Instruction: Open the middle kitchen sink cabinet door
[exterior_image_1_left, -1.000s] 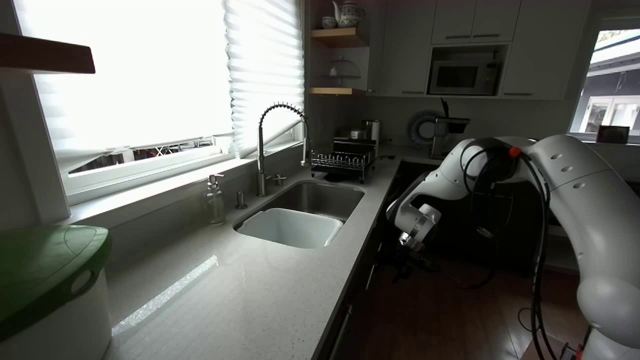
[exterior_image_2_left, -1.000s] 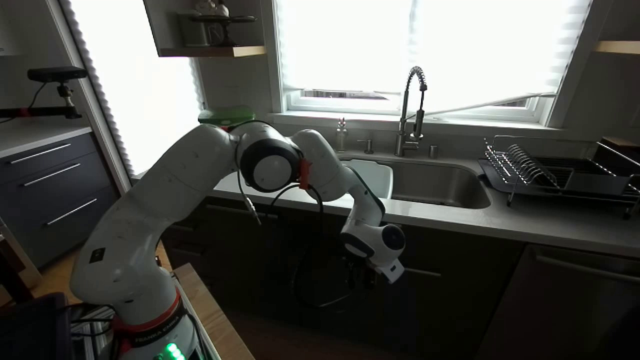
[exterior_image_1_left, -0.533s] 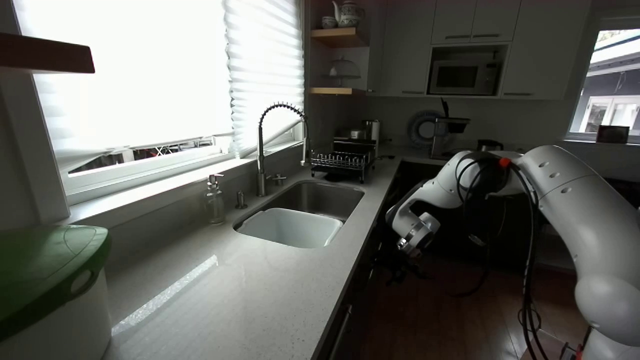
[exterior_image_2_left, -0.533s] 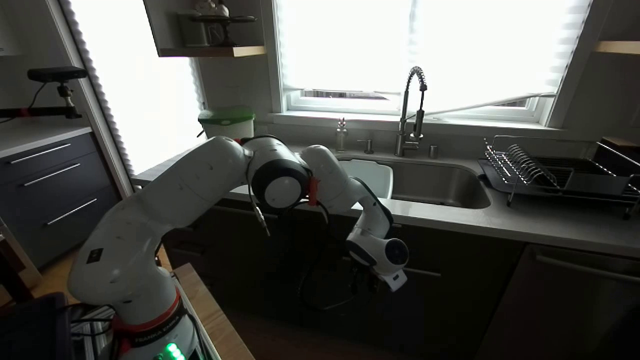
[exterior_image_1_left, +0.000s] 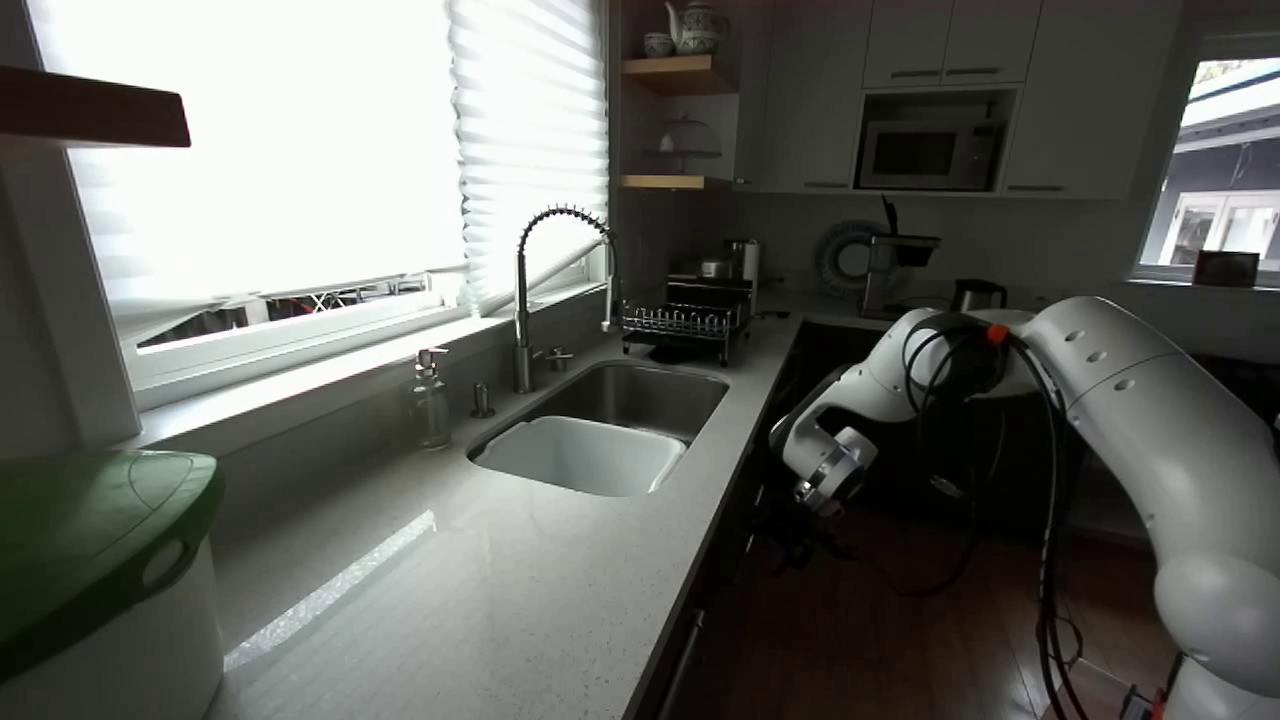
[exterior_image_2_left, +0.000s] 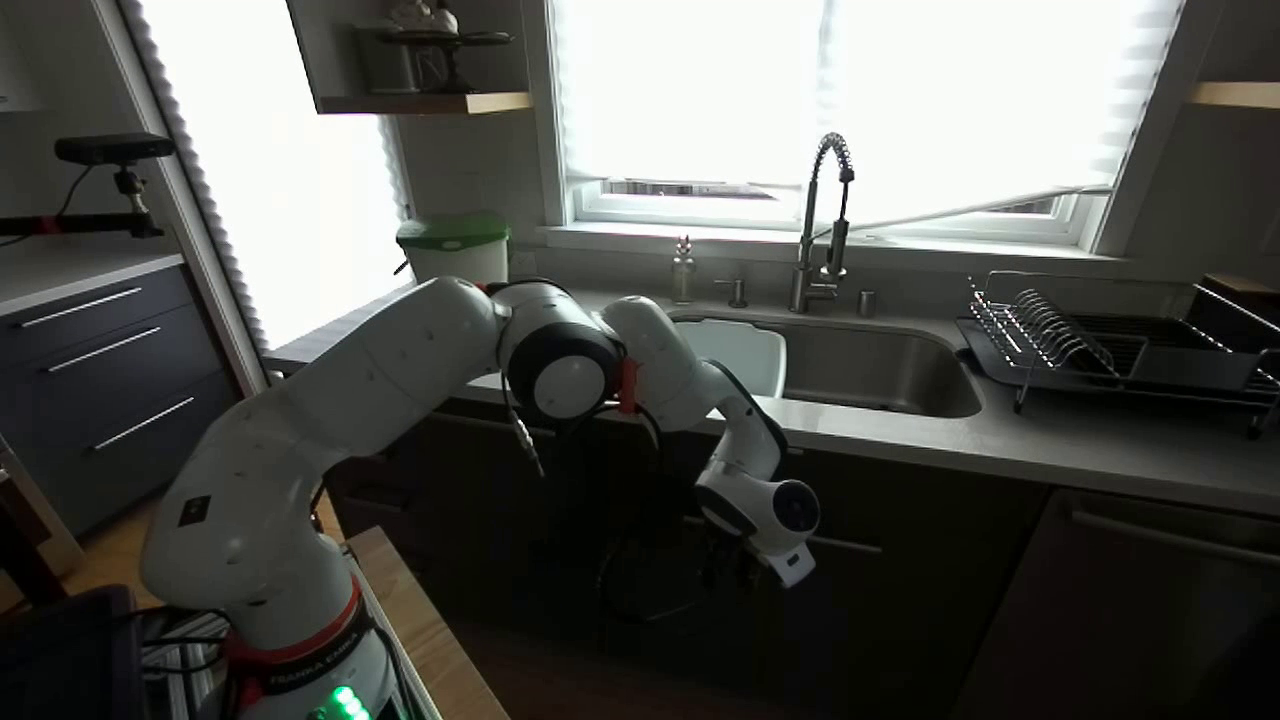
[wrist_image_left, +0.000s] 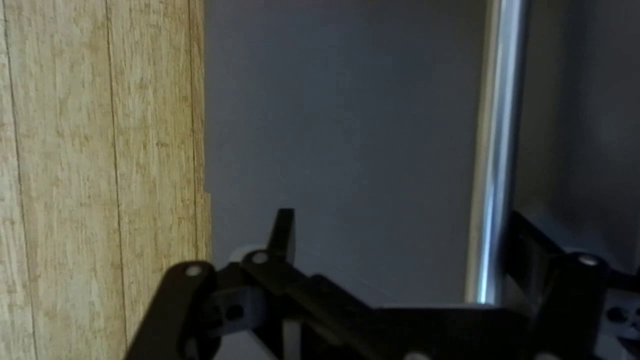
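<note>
The dark cabinet door panel (wrist_image_left: 340, 125) fills the middle of the wrist view. A long silver bar handle (wrist_image_left: 495, 150) runs along it. My gripper (wrist_image_left: 405, 235) is open and faces the panel. The handle lies between its two fingers, close beside the right one; I cannot tell whether they touch. In both exterior views the gripper (exterior_image_1_left: 800, 540) is a dark shape below the counter, in front of the sink cabinets (exterior_image_2_left: 890, 600). The steel sink (exterior_image_2_left: 860, 365) holds a pale tub (exterior_image_2_left: 745, 350), with an arched chrome faucet (exterior_image_2_left: 808, 230) behind it.
The countertop edge (exterior_image_2_left: 900, 455) overhangs the cabinet fronts above the gripper. A dishwasher (exterior_image_2_left: 1120, 600) stands right of the cabinets. A dish rack (exterior_image_2_left: 1060, 335) is on the counter. The robot stands by a wooden surface (exterior_image_2_left: 425, 620). Wood floor (wrist_image_left: 100, 175) shows in the wrist view.
The arm's elbow and forearm have sunk, and the gripper has moved slightly lower and closer to the cabinet fronts. Most of the motion is in the earlier half second; it has barely moved since.
</note>
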